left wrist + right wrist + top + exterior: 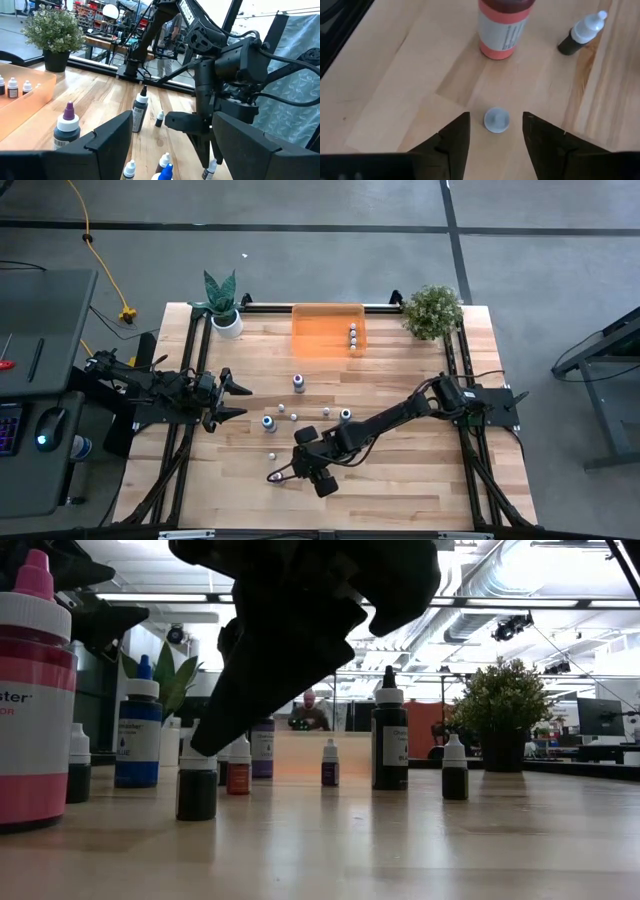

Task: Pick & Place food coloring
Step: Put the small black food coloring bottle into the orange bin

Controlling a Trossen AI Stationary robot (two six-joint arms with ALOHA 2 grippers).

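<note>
Right gripper (495, 131) open, fingers straddling a small dropper bottle (496, 120) on the table (390, 90), not gripping; left gripper (240, 400) open, idle.

Open wood flanks the capped bottle (496, 120); the red bottle (504, 27) probably crowds beyond.

The red bottle (506, 27) is cut off at its top in the right wrist view. In the low view, the right arm (300, 630) hides a small dropper's (197, 785) cap. Label text appears mostly illegible.
</note>
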